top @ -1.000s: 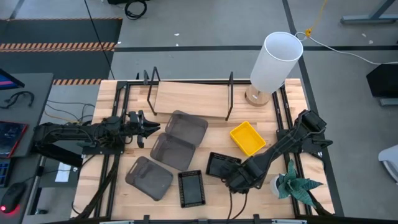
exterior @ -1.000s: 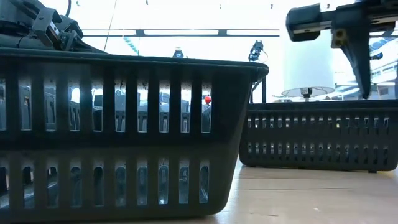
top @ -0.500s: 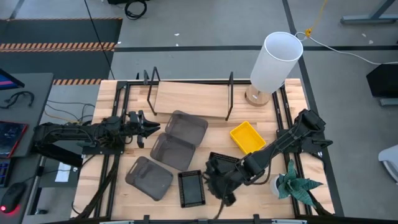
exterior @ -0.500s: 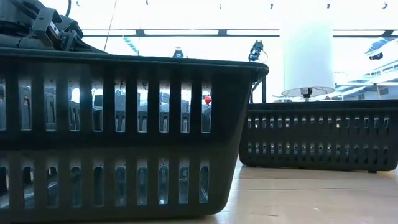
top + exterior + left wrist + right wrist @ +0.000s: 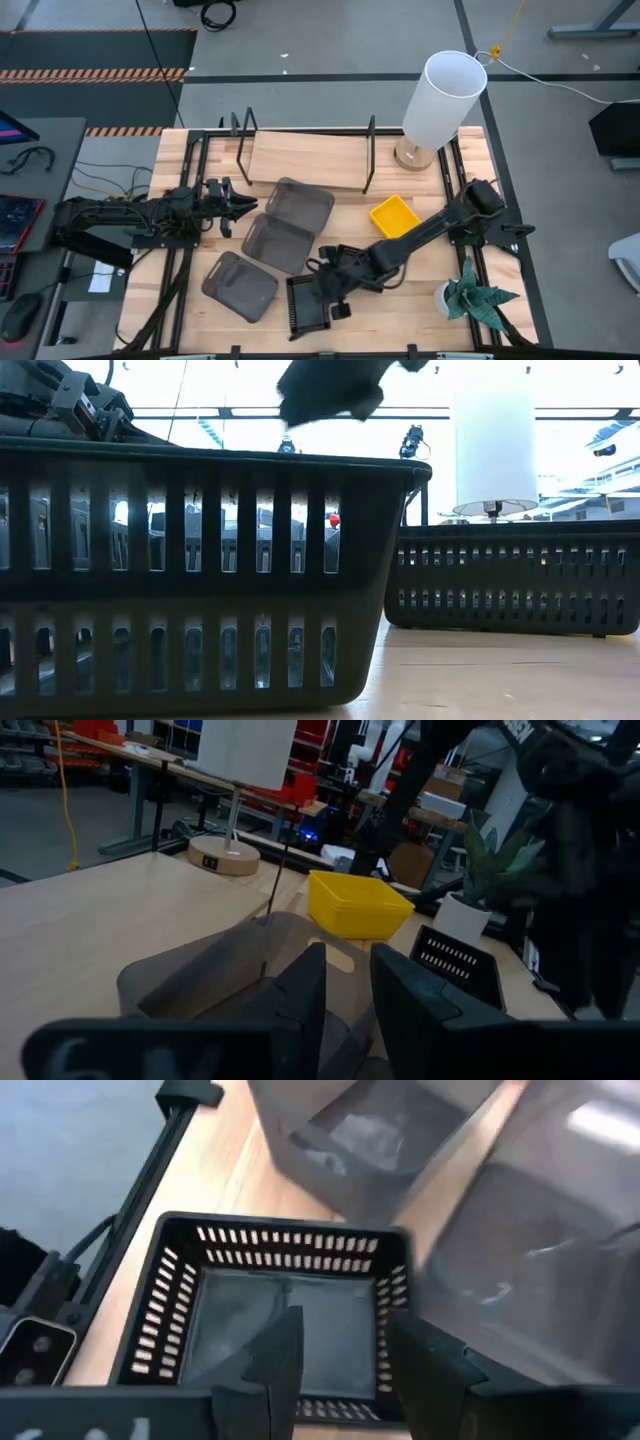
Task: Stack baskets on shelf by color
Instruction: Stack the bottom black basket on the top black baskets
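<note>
Two black mesh baskets sit on the table near its near edge: one (image 5: 307,303) directly below my right gripper (image 5: 322,288), the other (image 5: 352,258) partly under that arm. In the right wrist view my open gripper (image 5: 345,1355) hovers over the black basket's hollow (image 5: 280,1305), touching nothing. Three grey baskets (image 5: 302,203) (image 5: 278,243) (image 5: 240,285) lie in a slanting row on the table. A yellow basket (image 5: 395,217) stands right of them. The shelf (image 5: 305,160) is at the far side, bare. My left gripper (image 5: 238,205) waits beside the grey baskets, its fingers a little apart (image 5: 348,985).
A tall white cylinder (image 5: 445,95) on a round wooden base stands at the shelf's right end. A small potted plant (image 5: 475,295) is at the near right corner. Black rails (image 5: 185,250) run along both table sides. Bare wood lies between the black baskets and the plant.
My right gripper has swept toward the table's left along the near edge, from beside the right black basket to above the left black basket, the arm stretching out across the table. The baskets and my left arm have kept still.
</note>
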You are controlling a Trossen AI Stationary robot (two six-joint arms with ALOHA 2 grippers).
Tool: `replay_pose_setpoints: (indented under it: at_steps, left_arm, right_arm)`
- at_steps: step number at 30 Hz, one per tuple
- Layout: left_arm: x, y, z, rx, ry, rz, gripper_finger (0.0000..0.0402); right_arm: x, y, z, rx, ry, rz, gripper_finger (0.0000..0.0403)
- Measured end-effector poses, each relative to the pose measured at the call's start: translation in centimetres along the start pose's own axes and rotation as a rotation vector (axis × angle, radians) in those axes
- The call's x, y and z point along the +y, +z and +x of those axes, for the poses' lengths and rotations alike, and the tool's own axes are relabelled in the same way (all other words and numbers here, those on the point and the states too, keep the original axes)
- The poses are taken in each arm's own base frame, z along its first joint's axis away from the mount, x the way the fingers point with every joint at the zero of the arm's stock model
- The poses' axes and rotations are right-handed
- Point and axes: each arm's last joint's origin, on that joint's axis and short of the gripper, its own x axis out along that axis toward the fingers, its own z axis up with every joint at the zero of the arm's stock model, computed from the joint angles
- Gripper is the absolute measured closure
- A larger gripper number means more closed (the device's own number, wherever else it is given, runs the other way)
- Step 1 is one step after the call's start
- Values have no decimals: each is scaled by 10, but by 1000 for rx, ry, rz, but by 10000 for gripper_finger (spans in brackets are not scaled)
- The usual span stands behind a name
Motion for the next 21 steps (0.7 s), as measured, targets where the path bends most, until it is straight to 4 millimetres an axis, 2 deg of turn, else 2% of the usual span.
replay_pose_setpoints:
  at_steps: [4, 10, 14, 18, 21]
  left_arm:
    - [0, 0, 0, -5, -3, -1, 318]
    - [0, 1, 0, -9, -3, -1, 316]
    - [0, 1, 0, -10, -3, -2, 312]
    - [0, 1, 0, -9, -3, -2, 311]
    - [0, 1, 0, -9, -3, -1, 310]
  right_arm:
    - [-12, -11, 22, 69, 24, 33, 232]
    - [-33, -15, 33, 113, -5, 17, 188]
    - [-40, -17, 38, 125, 9, -17, 168]
    - [-42, -21, 44, 136, 5, -43, 170]
    - [-44, -21, 49, 130, 5, -47, 192]
